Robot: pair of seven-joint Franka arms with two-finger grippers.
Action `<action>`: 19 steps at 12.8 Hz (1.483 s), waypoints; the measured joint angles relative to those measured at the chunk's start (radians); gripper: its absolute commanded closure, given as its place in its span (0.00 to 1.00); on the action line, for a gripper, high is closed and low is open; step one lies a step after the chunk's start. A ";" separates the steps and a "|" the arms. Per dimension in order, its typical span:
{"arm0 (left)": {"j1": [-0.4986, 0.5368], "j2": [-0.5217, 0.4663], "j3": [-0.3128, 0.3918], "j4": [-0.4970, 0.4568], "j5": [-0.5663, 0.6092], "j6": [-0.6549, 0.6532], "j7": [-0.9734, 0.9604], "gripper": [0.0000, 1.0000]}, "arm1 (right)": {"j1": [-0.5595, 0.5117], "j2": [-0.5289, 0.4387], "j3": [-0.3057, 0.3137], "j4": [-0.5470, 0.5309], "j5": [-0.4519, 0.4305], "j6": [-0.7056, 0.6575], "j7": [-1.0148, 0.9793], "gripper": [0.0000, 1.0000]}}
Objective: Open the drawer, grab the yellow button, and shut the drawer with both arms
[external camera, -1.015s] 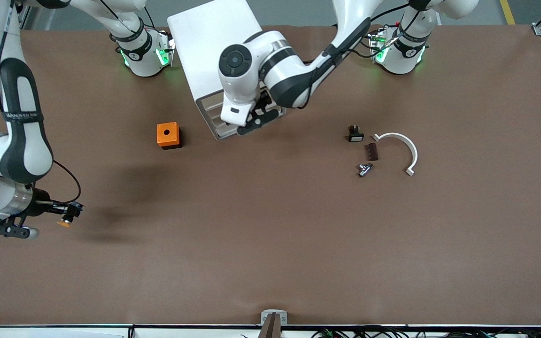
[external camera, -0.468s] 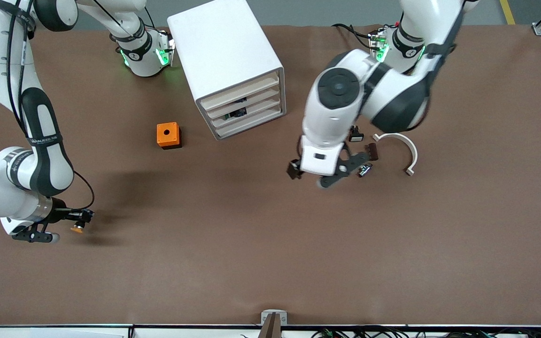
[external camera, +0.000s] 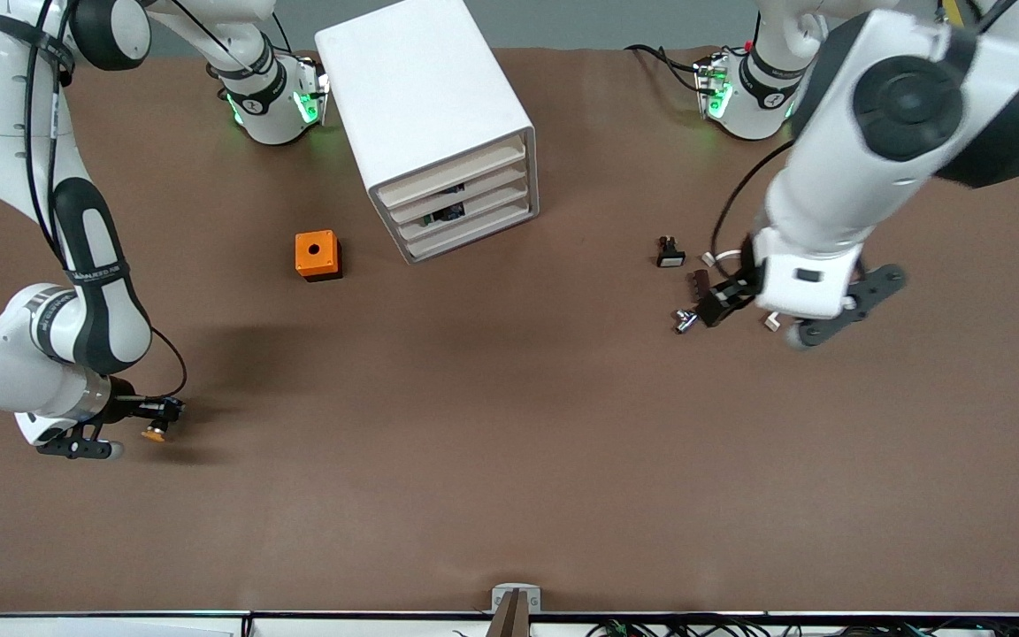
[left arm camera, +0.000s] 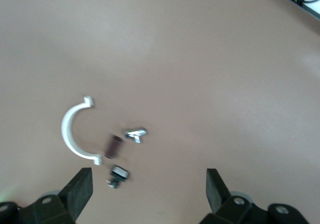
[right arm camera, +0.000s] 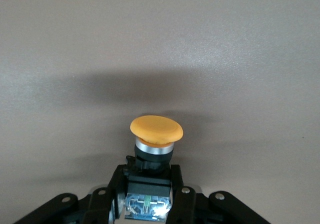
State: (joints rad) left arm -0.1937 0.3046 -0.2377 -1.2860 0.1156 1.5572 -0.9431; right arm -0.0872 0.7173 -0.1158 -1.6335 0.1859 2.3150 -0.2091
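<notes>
The white cabinet (external camera: 425, 97) stands near the robots' bases, and its top drawer (external camera: 456, 170) sits flush with the two below. The button (external camera: 154, 433) hangs just above the table at the right arm's end, with my right gripper (external camera: 163, 414) shut on it. In the right wrist view its orange cap (right arm camera: 156, 129) points away from the gripper (right arm camera: 150, 176), whose fingers clamp the black body. My left gripper (external camera: 762, 308) hangs open over small loose parts at the left arm's end. Nothing lies between its fingertips (left arm camera: 80, 189) in the left wrist view.
An orange cube with a hole (external camera: 317, 255) sits beside the cabinet. Under the left hand lie a small black-and-white part (external camera: 670, 254), a brown piece (external camera: 698, 283), a metal piece (external camera: 685, 318) and a white curved clip (left arm camera: 70, 134).
The left arm has swung from the cabinet's front out over the small parts at its own end. The right gripper, still holding the button, has shifted slightly.
</notes>
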 measured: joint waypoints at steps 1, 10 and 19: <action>0.029 -0.022 0.003 -0.001 0.000 -0.020 0.067 0.00 | 0.000 0.002 0.000 0.000 0.000 0.001 0.000 0.49; 0.096 -0.236 0.197 -0.123 -0.044 -0.072 0.622 0.00 | 0.000 -0.021 0.006 0.033 0.000 -0.026 -0.047 0.00; 0.115 -0.352 0.243 -0.255 -0.067 -0.066 0.795 0.00 | 0.000 -0.316 0.002 0.043 -0.018 -0.283 -0.087 0.00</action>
State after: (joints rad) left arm -0.0789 -0.0470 0.0049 -1.5407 0.0491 1.4914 -0.1481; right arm -0.0873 0.4015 -0.1135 -1.5908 0.1682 2.0319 -0.2960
